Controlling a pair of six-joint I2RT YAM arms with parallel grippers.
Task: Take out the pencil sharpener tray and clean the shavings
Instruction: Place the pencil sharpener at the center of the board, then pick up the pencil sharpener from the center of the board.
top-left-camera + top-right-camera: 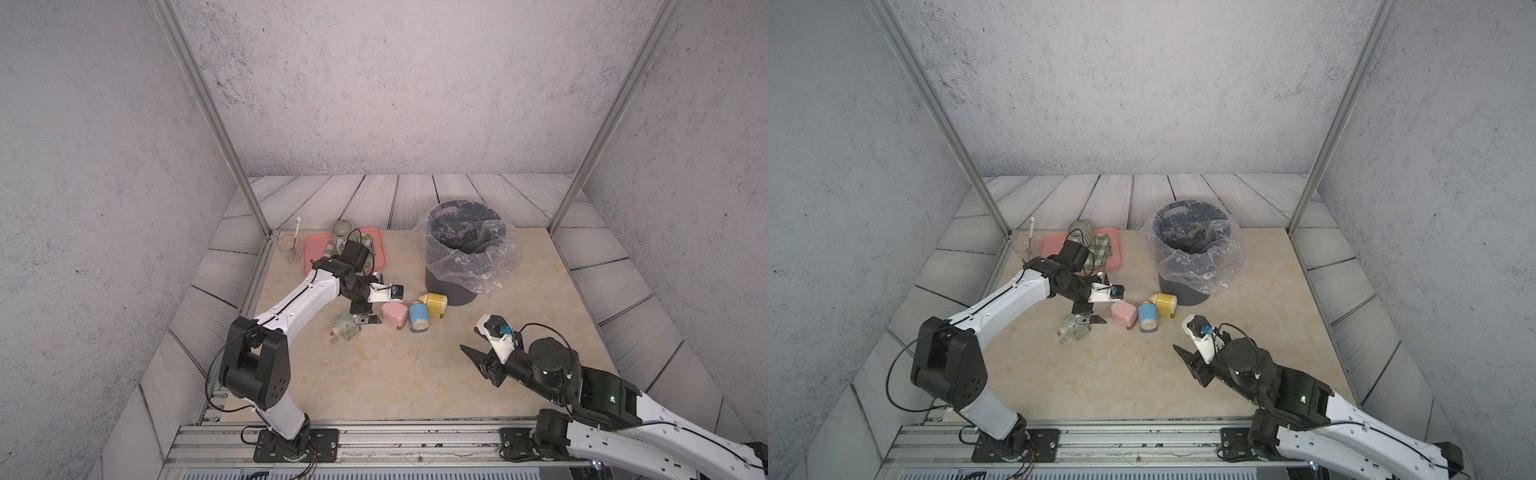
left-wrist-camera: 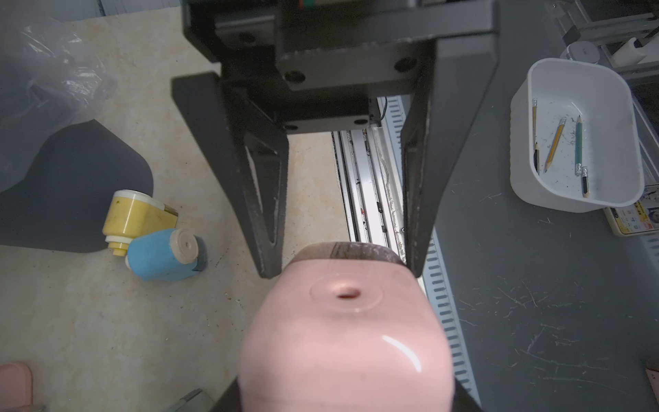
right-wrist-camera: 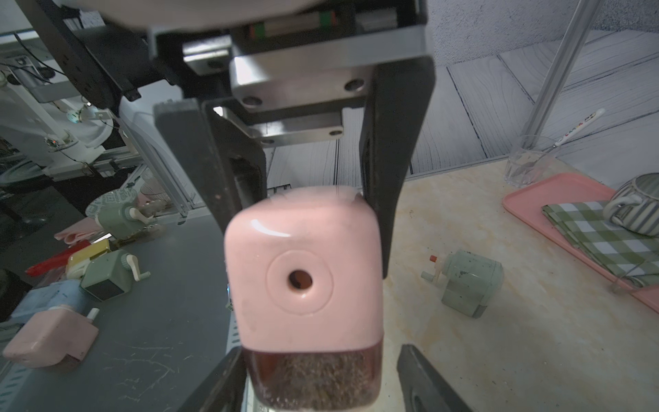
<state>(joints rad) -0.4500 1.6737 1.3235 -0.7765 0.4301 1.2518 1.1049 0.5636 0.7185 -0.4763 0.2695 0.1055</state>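
Altogether four on counter (image 1: 374, 374): pink sharpener (image 1: 394, 314), blue sharpener (image 1: 418, 316), yellow sharpener (image 1: 435, 304), green sharpener (image 1: 347, 327); one bin (image 1: 449, 286). Left hand (image 1: 368, 316) spread wide, empty. Right hand (image 1: 478, 361) partly hidden, grip unclear.

Pink pencil sharpener (image 3: 303, 296) up close: glossy, smooth plastic, a bright highlight on its shell. Its shavings tray (image 3: 310, 360) is clear tinted plastic, packed with rough brown shavings (image 3: 313, 388). The green hand-crank sharpener (image 3: 470, 285) looks duller, scuffed and speckled. The checked cloth (image 3: 599, 232) is woven fabric, lying on a smooth matt pink serving tray (image 3: 535, 192) beside a ribbed glazed cup (image 3: 638, 207). The bin (image 1: 446, 286) is matt dark plastic, its liner (image 1: 494, 257) thin, crinkly clear film. The tabletop (image 1: 395, 374) has a smooth marble look; the frame posts (image 1: 208, 108) are brushed metal.
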